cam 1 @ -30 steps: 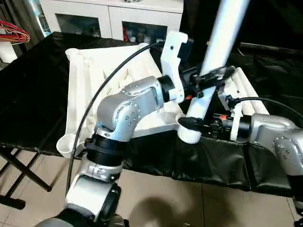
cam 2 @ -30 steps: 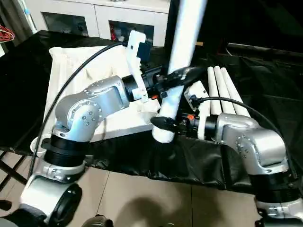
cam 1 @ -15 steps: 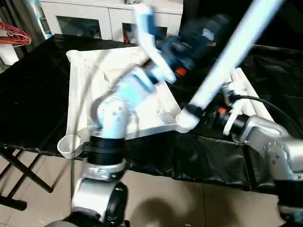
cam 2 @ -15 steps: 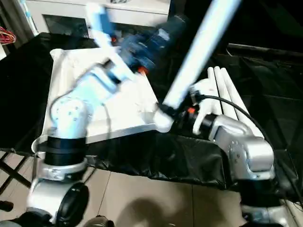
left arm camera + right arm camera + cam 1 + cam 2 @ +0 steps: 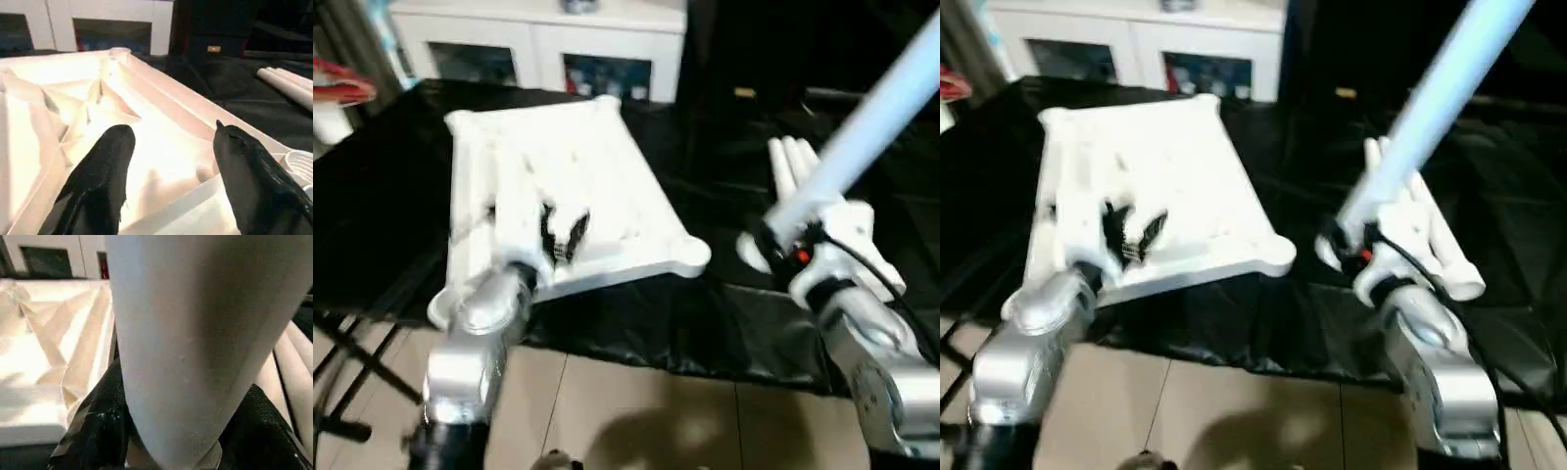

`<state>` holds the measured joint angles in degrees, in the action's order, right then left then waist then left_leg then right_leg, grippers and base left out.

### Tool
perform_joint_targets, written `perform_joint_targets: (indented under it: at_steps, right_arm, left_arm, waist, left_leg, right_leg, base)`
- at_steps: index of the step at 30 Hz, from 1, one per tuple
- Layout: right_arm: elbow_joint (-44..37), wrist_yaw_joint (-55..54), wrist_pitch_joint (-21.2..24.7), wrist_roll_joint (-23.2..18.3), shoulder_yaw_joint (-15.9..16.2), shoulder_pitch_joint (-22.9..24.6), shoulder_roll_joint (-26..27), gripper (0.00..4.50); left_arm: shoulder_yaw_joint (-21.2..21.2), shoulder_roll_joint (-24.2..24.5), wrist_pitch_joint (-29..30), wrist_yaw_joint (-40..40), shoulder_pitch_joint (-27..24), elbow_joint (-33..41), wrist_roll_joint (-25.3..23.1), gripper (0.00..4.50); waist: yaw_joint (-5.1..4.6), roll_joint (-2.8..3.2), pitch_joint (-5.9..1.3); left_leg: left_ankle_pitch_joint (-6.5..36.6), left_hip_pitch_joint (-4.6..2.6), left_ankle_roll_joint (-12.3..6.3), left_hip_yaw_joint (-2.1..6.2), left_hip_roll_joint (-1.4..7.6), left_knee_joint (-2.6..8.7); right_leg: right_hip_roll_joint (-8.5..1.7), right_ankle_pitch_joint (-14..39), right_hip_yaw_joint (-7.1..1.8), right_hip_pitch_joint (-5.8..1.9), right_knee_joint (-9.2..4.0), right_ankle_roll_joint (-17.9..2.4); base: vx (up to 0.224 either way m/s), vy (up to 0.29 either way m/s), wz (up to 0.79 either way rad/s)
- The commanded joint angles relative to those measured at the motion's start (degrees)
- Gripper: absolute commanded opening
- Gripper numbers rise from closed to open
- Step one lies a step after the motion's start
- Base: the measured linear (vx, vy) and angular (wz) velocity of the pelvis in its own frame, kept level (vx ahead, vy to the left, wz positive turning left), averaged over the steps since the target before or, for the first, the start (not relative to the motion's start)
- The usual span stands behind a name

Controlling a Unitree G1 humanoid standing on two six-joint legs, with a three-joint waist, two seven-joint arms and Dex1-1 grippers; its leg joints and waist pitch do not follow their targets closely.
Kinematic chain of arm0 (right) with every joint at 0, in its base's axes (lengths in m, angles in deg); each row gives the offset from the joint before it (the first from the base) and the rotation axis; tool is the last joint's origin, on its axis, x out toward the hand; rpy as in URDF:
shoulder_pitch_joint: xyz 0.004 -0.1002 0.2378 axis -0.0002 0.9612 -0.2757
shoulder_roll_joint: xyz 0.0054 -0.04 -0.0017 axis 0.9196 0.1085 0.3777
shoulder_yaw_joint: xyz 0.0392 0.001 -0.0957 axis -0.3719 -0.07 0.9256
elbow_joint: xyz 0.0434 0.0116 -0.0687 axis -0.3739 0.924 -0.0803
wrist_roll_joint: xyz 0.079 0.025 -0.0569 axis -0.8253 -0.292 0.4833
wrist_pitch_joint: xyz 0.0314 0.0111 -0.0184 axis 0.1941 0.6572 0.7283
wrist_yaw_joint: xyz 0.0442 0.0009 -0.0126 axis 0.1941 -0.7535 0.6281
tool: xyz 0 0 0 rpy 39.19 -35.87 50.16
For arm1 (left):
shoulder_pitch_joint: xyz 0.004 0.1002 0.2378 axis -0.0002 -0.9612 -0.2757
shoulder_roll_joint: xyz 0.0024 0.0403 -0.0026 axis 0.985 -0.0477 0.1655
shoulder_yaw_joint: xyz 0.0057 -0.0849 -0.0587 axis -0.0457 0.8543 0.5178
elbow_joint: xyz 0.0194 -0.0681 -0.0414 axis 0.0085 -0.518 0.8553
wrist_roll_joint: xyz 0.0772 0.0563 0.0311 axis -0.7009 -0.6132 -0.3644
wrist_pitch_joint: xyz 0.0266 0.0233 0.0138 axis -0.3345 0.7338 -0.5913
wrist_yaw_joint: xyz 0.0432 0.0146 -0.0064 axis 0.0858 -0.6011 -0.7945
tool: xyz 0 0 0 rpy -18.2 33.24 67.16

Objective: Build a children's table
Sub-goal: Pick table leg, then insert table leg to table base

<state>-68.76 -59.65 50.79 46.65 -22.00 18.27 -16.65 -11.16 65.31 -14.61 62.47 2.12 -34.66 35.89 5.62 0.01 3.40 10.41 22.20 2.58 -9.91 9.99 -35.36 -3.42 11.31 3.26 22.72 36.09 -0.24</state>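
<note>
Right claw (image 5: 166, 431) clamps a tilted leg (image 5: 862, 137) beside the top's (image 5: 607, 186) edge; left claw (image 5: 171, 161) gapes above its ribs.

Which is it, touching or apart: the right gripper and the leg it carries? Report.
Touching. In the right wrist view, the right gripper has black fingers pressed against both sides of the white leg.

A home room; white glass-door cabinet (image 5: 543, 44); tiled floor (image 5: 636, 411)

The left gripper (image 5: 168, 161) hangs over the near end of the tabletop (image 5: 607, 176), its two black fingers (image 5: 105, 166) spread with nothing between them. Right of the tabletop, the right gripper (image 5: 171, 431) clamps a white leg (image 5: 862, 137) that slants up and away
</note>
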Motion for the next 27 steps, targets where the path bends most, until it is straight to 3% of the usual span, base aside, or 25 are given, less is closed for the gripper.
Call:
perform_joint_targets:
  at_steps: [1,3,7,9,10,11,13,14,15,16,17,18,19,20,21,22,23,24,25,27]
  right_arm:
    - [-0.68,-0.83,-0.8,0.68,-0.35,1.2,0.59,1.93]
    - [-0.55,-1.12,-0.76,0.13,-0.9,2.16,1.55,1.93]
    - [-0.26,-1.77,-0.56,-1.26,-1.72,3.17,3.54,1.93]
    - [0.16,-1.4,-1.63,-1.41,-1.63,2.93,3.57,1.93]
    - [0.58,-1.97,-2.71,-0.18,-1.4,2.66,3.32,1.93]
    - [0.89,-1.88,-4.41,1.51,-0.58,2.52,2.51,1.93]
    - [1.45,-0.43,-7.09,2.74,0.47,2.23,1.88,1.93]
    - [1.46,-0.32,-7.16,2.4,0.32,2.26,2.28,1.93]
    - [1.36,0.18,-7.61,2.5,0.62,2.46,2.16,1.93]
    - [1.03,1.72,-9.1,3.68,1.9,3.12,0.89,1.93]
    - [0.93,1.85,-9.43,4.6,2.45,3.37,0.22,1.93]
    - [0.93,1.85,-9.43,4.6,2.45,3.37,0.22,1.93]
    - [0.97,-0.12,-9.43,6.22,2.56,3.58,0.25,1.93]
    - [1.06,1.06,-7.06,3.93,2.1,3.73,0.49,1.93]
    - [1.45,1.84,-5.52,1.71,1.22,4.07,1.04,1.93]
    - [1.56,1.85,-5.44,1.44,1.03,4.14,1.18,1.93]
    - [2.24,2.09,-4.72,-0.38,0.0,4.67,1.96,1.93]
    - [2.53,2.48,-4.1,-1.2,-0.27,4.81,2.17,1.93]
    - [2.61,3.05,-4.21,-1.75,-0.4,4.96,2.29,1.93]
    - [2.57,3.26,-4.52,-2.17,-0.57,5.17,2.55,1.93]
  left_arm:
    - [-0.93,-0.6,-1.17,-1.33,0.72,1.62,-1.22,2.97]
    - [-1.28,-0.76,-2.63,-1.67,0.86,1.31,-2.24,2.97]
    - [-2.23,-1.15,-3.48,-3.04,0.19,2.06,-4.11,2.97]
    - [-3.13,-1.04,-3.95,-3.81,-0.12,2.31,-5.49,2.97]
    - [-3.97,-1.01,-3.96,-4.35,-0.33,2.49,-6.64,2.97]
    - [-4.28,-1.16,-4.27,-4.69,-0.43,2.86,-7.1,2.97]
    - [-3.89,-2.11,-3.64,-5.79,-0.75,3.53,-6.97,2.97]
    - [-3.75,-2.32,-3.42,-5.91,-0.97,3.65,-6.98,2.97]
    - [-3.57,-2.63,-3.37,-5.93,-1.43,4.0,-6.68,2.97]
    - [-3.45,-2.99,-2.25,-6.58,-2.5,5.25,-6.86,2.97]
    - [-3.5,-3.01,-1.95,-6.86,-2.83,5.68,-7.1,2.97]
    - [-3.5,-3.01,-1.95,-6.86,-2.83,5.68,-7.1,2.97]
    - [-3.79,-2.63,-2.57,-6.46,-3.87,6.97,-7.06,2.97]
    - [-4.23,-2.15,-2.59,-6.73,-4.43,7.6,-8.07,2.97]
    - [-4.67,-1.82,-2.1,-7.05,-5.04,8.25,-8.93,2.97]
    - [-4.73,-1.79,-1.96,-7.09,-5.14,8.35,-9.02,2.97]
    - [-4.77,-1.96,-1.49,-6.98,-5.73,8.98,-8.66,2.97]
    - [-4.7,-2.09,-1.47,-6.91,-5.88,9.19,-8.28,2.97]
    - [-4.52,-2.18,-1.2,-6.83,-5.77,9.31,-7.88,2.97]
    - [-4.22,-2.13,-1.23,-5.96,-5.12,9.03,-6.88,2.97]
  waist:
    - [-0.38,-0.37,-3.19]
    - [-0.67,-0.55,-3.21]
    - [-1.27,-1.06,-3.21]
    - [-1.5,-1.23,-3.18]
    - [-1.74,-1.92,-3.15]
    - [-2.03,-1.65,-3.13]
    - [-2.94,-1.07,-3.21]
    - [-3.81,-0.48,-3.12]
    - [-4.64,-0.32,-3.04]
    - [-4.7,0.0,-3.16]
    - [-5.09,-1.52,-2.86]
    - [-4.8,-1.96,-2.83]
    - [-3.54,-3.68,-3.02]
    - [-2.39,-4.12,-2.94]
    - [-1.97,-4.03,-2.89]
    - [-2.02,-3.84,-2.83]
    - [-2.15,-3.53,-2.77]
    - [-2.13,-3.39,-2.8]
    - [-2.15,-2.76,-2.84]
    - [-2.18,-2.58,-2.66]
  left_leg:
    - [16.66,-1.5,1.06,1.15,2.85,4.78]
    - [17.29,-1.12,1.31,1.49,2.65,4.96]
    - [17.22,-0.77,1.38,1.67,2.48,4.92]
    - [17.37,-0.98,1.32,1.61,2.53,4.81]
    - [17.35,-0.96,1.35,1.6,2.65,4.87]
    - [18.15,-1.31,2.39,1.89,2.92,5.0]
    - [20.66,-2.15,3.27,2.89,4.07,5.49]
    - [22.48,-3.04,1.91,4.56,6.41,6.81]
    - [23.89,-3.24,-0.47,6.41,10.02,8.75]
    - [24.15,-3.03,-1.54,6.45,10.46,8.85]
    - [23.45,-2.1,-3.83,5.21,8.74,8.12]
    - [23.0,-1.26,-3.27,3.5,5.92,6.31]
    - [16.5,-0.01,-1.9,0.34,0.4,2.6]
    - [10.48,0.5,-1.47,0.63,0.62,2.87]
    - [8.9,0.82,-0.86,1.05,1.2,3.59]
    - [9.07,0.66,-0.45,1.18,1.48,3.89]
    - [10.4,0.19,0.15,1.52,1.96,4.41]
    - [11.21,-0.16,0.1,1.66,2.21,4.53]
    - [12.83,-0.52,-0.21,2.05,3.09,5.14]
    - [14.59,-0.71,0.16,2.1,3.39,5.49]
  right_leg:
    - [-4.22,21.51,-2.91,-1.54,-6.17,-4.99]
    - [-4.32,24.42,-2.74,-1.72,-6.4,-2.83]
    - [-4.5,27.02,-2.65,-1.69,-6.59,-1.02]
    - [-4.38,27.03,-2.68,-1.35,-6.69,-0.79]
    - [-4.11,26.95,-2.54,-1.28,-6.78,-0.61]
    - [-3.35,25.97,-2.06,-1.06,-6.68,-0.44]
    - [-1.99,21.92,-0.91,-1.07,-6.67,-1.15]
    - [-1.2,17.55,-0.01,-1.12,-6.07,-2.87]
    - [-1.74,12.67,0.35,-1.41,-4.02,-4.69]
    - [-2.24,10.33,0.13,-1.61,-2.81,-5.15]
    - [-3.53,8.92,-0.98,-1.92,-3.41,-6.44]
    - [-4.37,11.14,-1.64,-2.15,-5.38,-7.3]
    - [-5.21,22.55,-1.99,-2.51,-7.84,-4.26]
    - [-6.16,32.39,-2.61,-2.89,-8.45,1.82]
    - [-5.8,34.57,-2.35,-2.76,-8.37,4.81]
    - [-5.28,33.86,-2.03,-2.39,-8.31,5.06]
    - [-4.33,30.69,-1.39,-1.97,-8.07,4.27]
    - [-4.14,28.21,-1.33,-1.86,-7.79,3.48]
    - [-3.73,20.66,-1.27,-1.82,-6.89,-0.2]
    - [-3.57,17.15,-1.3,-1.88,-6.58,-2.3]
  base:
    - [0.0,0.0,0.0]
    - [0.0,0.0,0.0]
    - [0.0,0.0,0.0]
    - [0.0,0.0,0.0]
    - [0.0,0.0,0.0]
    - [0.0,0.0,0.0]
    - [0.0,0.0,0.0]
    - [0.0,0.0,0.0]
    - [0.0,0.0,0.0]
    - [0.022,-0.05,0.06]
    - [0.029,-0.077,0.01]
    - [0.029,-0.077,0.01]
    - [0.005,-0.072,-0.02]
    - [-0.001,-0.056,-0.06]
    - [-0.001,-0.056,-0.06]
    - [0.0,0.0,0.0]
    - [0.0,0.0,0.0]
    - [0.0,0.0,0.0]
    - [0.0,0.0,0.0]
    - [0.0,0.0,0.0]
